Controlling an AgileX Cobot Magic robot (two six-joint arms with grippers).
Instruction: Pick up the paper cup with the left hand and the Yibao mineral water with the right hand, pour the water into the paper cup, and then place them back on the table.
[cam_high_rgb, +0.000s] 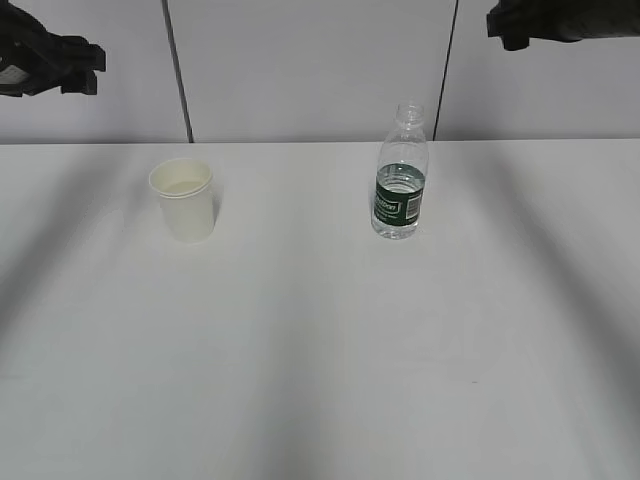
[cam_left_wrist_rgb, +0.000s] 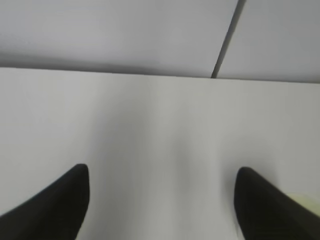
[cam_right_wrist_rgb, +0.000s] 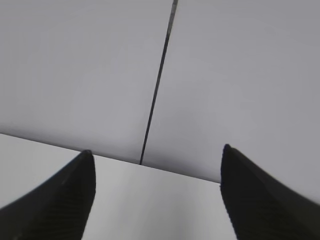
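- The left hand (cam_high_rgb: 50, 62) sits in the upper left corner of the exterior view, raised well above the table (cam_high_rgb: 320, 350); only its black end shows, cut by the frame edge, so the rest of the arm's pose cannot be told.
- The right hand (cam_high_rgb: 560, 22) sits in the upper right corner of the same view, also raised high; only a dark, blurred end shows against the grey wall panels (cam_high_rgb: 310, 70).
- In the left wrist view the left claw (cam_left_wrist_rgb: 162, 172) stands wide, its two black fingers (cam_left_wrist_rgb: 55, 207) at the lower left and lower right of the frame with bare table between them; it holds nothing; the camera looks along the table toward the wall.
- In the right wrist view the right claw (cam_right_wrist_rgb: 157, 152) also stands wide and holds nothing; its fingers (cam_right_wrist_rgb: 60, 200) frame the far table edge and a dark seam (cam_right_wrist_rgb: 157, 85) between wall panels; the claw points more at the wall than down at the table.
- The paper cup (cam_high_rgb: 183, 199) stands upright on the table, left of centre in the exterior view, well below and to the right of the left hand; no claw touches it.
- The water bottle (cam_high_rgb: 401, 178) stands upright, uncapped, right of centre, well apart from the cup; its green label faces the camera; it is below and left of the right hand, untouched.
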